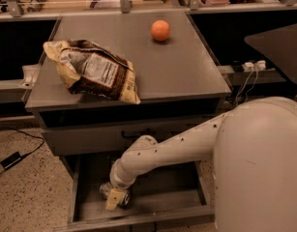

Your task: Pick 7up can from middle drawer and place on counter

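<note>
The 7up can [107,190] lies on its side in the open middle drawer [182,197], near its front left. My gripper [116,197] reaches down into the drawer from my white arm and sits right on the can, covering most of it. The counter [186,66] is the grey cabinet top above the drawer.
A crumpled brown and yellow chip bag [92,71] lies on the counter's left front, overhanging the edge. An orange ball [160,30] sits at the counter's back right. My arm's large white shoulder [259,168] fills the lower right. A cable and black box [12,159] lie on the floor at left.
</note>
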Controlling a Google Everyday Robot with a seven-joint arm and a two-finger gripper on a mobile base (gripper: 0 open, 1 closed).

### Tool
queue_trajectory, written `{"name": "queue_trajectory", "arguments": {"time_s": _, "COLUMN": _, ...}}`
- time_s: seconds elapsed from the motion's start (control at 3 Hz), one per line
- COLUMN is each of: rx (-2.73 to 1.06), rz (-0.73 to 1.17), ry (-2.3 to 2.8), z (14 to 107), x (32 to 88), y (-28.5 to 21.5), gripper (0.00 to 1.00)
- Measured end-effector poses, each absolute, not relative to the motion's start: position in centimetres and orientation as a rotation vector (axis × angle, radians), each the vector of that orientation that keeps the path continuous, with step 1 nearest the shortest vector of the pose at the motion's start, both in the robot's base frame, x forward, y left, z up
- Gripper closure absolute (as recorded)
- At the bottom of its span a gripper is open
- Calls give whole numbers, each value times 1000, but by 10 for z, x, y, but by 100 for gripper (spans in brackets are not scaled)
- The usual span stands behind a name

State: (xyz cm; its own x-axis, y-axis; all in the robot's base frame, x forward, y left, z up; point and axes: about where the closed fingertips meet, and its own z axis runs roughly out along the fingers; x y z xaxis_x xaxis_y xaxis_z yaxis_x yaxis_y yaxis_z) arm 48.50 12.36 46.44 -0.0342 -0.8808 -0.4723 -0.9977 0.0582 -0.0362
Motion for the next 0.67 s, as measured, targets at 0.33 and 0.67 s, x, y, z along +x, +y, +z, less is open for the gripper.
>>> {"name": "queue_trajectory", "arguments": {"time_s": 0.33, "rx": -1843, "rz": 470, "ry": 2041, "z": 439, "x": 486, "y": 133, "gripper": 0}}
{"name": "queue_trajectory", "arguments": {"time_s": 0.67, "rx": -1806, "rz": 460, "ry": 2114, "z": 419, "x": 491, "y": 136, "gripper": 0}}
